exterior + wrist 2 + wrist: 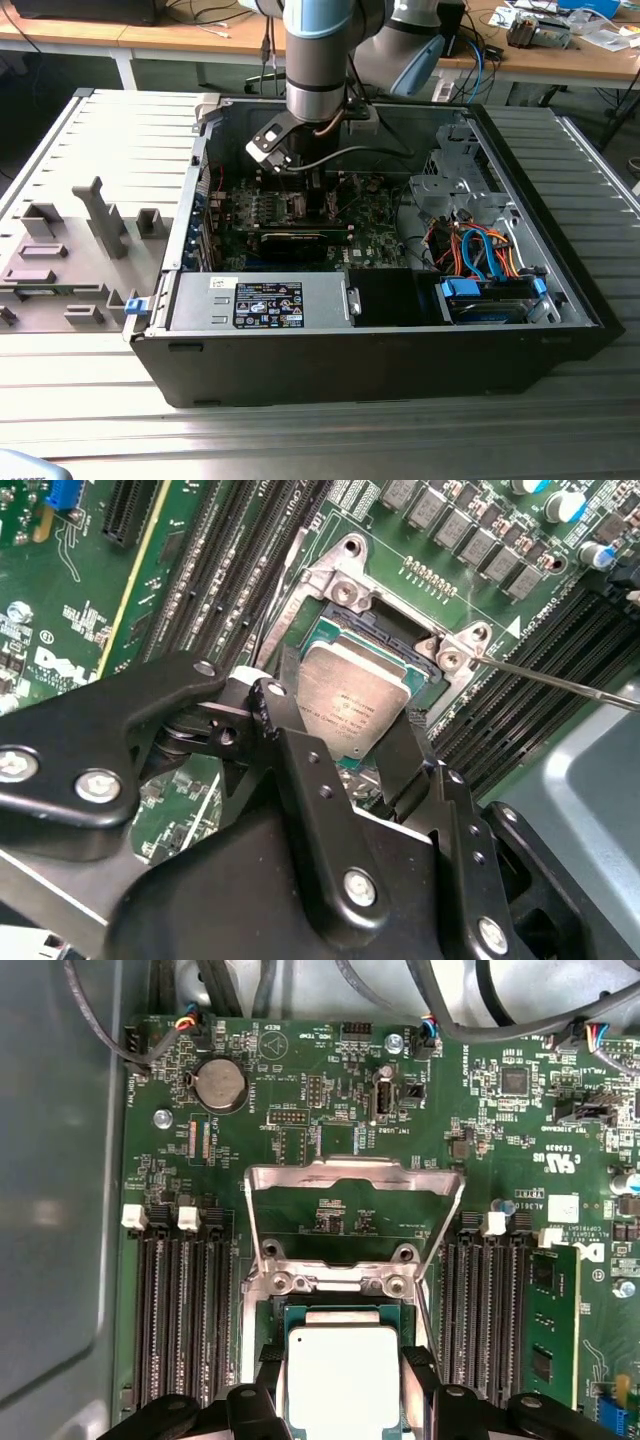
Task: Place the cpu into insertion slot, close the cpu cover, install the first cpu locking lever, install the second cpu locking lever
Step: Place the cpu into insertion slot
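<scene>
- Green board [330, 1080]: lies flat under the gripper [350, 715].
- The cpu cover [350, 1170]: hinged up and open, just beyond the fingertips [283, 708].
- The insertion slot [372, 628]: directly below the fingers, its rim square to them.
- The cpu [343, 1380]: clamped flat between the two fingers, edges aligned with the slot. It appears to be in the slot or just over it; seating uncertain.
</scene>
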